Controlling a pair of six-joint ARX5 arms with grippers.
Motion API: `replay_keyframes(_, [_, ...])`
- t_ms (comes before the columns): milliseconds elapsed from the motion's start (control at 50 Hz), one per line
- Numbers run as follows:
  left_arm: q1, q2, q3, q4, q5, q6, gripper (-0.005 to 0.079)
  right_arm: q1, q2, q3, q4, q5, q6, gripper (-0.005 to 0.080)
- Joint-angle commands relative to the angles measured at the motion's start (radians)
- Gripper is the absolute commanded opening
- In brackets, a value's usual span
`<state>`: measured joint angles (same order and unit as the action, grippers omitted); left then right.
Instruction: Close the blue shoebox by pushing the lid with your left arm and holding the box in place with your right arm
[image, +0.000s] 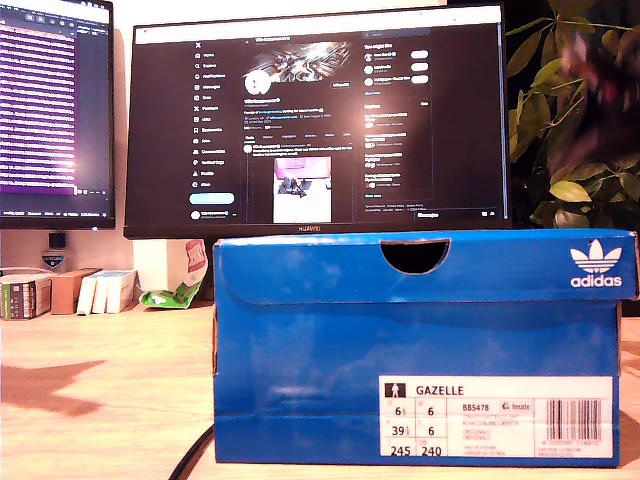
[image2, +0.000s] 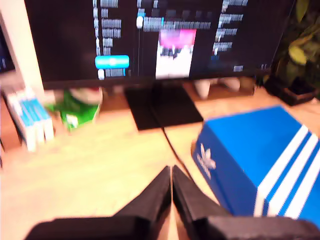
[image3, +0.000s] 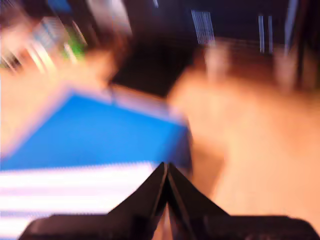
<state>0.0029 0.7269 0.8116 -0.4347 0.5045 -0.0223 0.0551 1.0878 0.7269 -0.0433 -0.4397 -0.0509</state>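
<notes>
The blue Adidas shoebox (image: 400, 330) stands on the wooden desk (image: 100, 380) with its lid (image: 300, 265) down over the body, label end toward the exterior camera. A blurred gripper shows at the upper right of the exterior view. In the first wrist view my first gripper (image2: 171, 171) is shut and empty, above the desk beside the shoebox (image2: 260, 155). The second wrist view is heavily blurred. There my second gripper (image3: 166, 167) is shut and empty, hovering over the striped top of the shoebox (image3: 100, 135) near its edge.
A large monitor (image: 320, 120) stands behind the box, its stand (image2: 162, 107) and a black cable (image2: 172, 145) on the desk. A second monitor (image: 55, 110), small cartons (image: 60, 290) and a green packet (image: 170, 295) sit at the exterior view's left. A plant (image: 575, 120) is at its right.
</notes>
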Motion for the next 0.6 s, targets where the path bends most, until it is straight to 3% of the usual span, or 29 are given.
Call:
replay_keyframes(0, [-0.001, -0.01, 0.014, 0.019, 0.005, 0.005, -0.0019, 0.01, -0.022, 0.001, 0.028, -0.007, 0.024, -0.0012])
replay_keyframes(300, [-0.001, -0.01, 0.015, 0.192, 0.005, 0.004, -0.0019, 0.019, -0.103, 0.085, 0.106, -0.025, 0.019, -0.0012])
replay_keyframes(580, [-0.003, -0.089, 0.037, 0.186, 0.011, 0.016, -0.0019, 0.071, -0.307, 0.131, 0.066, 0.05, 0.017, -0.0012])
